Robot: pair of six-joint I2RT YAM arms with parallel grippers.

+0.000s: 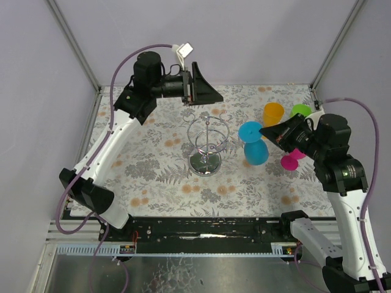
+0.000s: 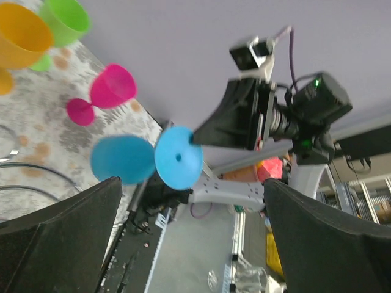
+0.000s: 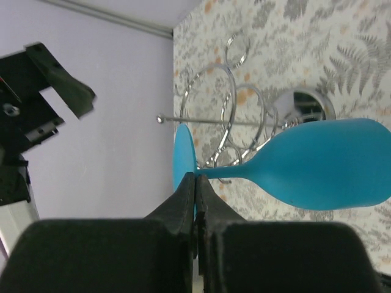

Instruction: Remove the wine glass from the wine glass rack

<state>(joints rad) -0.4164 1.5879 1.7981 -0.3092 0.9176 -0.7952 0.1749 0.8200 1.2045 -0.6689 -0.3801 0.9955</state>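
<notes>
Right pincer (image 3: 195, 178) pinched shut on foot rim of blue wine glass (image 3: 330, 165), stem lying crosswise to pincer. Glass clear of wine glass rack (image 1: 206, 143), near its right side. Left pincer (image 1: 204, 85) wide, empty, beyond rack.

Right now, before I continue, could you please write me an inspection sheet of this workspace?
Surface: floral table cover, lying flat.
Job's things: wine glass rack upright mid-table, nothing hanging on it; blue wine glass off the rack, to its right.
Clutter: orange glass, green glass and pink glass beside the right arm.
Grippers: left tool open and empty, at the far side of the table; right tool shut on the blue wine glass by its foot.
Cables: a purple cable loops along each arm, away from the rack.
Surroundings: pale walls, metal frame posts; shelving and red and yellow items beyond the table.
</notes>
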